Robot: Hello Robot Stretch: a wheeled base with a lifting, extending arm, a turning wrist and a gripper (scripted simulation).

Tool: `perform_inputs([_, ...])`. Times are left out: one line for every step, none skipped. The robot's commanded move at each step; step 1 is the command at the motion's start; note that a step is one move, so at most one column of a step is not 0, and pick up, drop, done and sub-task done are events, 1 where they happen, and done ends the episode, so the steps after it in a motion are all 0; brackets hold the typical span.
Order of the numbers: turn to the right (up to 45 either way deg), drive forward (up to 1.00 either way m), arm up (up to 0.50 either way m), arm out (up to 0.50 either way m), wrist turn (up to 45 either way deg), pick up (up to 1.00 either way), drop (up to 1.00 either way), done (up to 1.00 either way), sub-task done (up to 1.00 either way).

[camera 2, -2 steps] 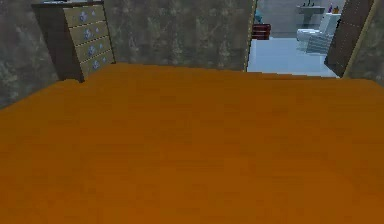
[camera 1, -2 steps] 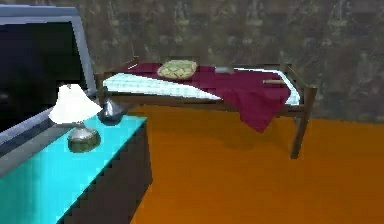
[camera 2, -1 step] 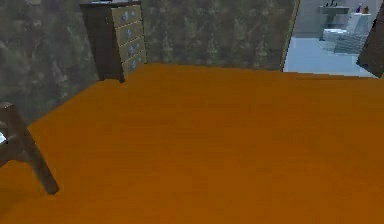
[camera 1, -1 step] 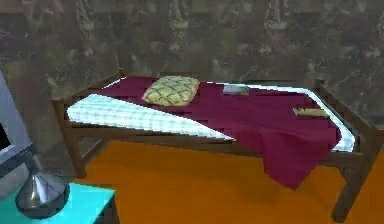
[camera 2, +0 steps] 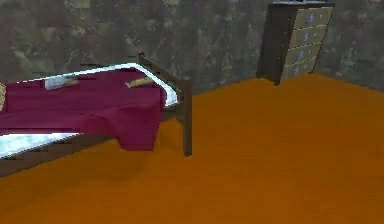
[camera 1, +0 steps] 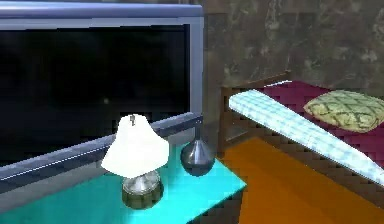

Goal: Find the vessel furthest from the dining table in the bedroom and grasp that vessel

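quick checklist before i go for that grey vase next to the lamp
1. Vase in sight: ok, the vase stands on the teal table in the forward view.
2. Vase upright: ok.
3. Space around it: not ok, the lamp stands close on its left.
4. Floor free for driving: ok, the floor lies bare between bed and dresser.
5. This is the right vessel for the task: cannot tell.

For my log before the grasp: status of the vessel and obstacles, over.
Dark grey vase on teal table, before the television. White-shaded lamp close at its left. Bed further right, clear of it.
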Motion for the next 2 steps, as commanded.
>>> perform_inputs([-45.0,0.00,0.00,0.00,0.0,0.00,0.00,0.00,0.00])
perform_inputs([-36.0,0.00,0.00,0.00,0.0,0.00,0.00,0.00,0.00])
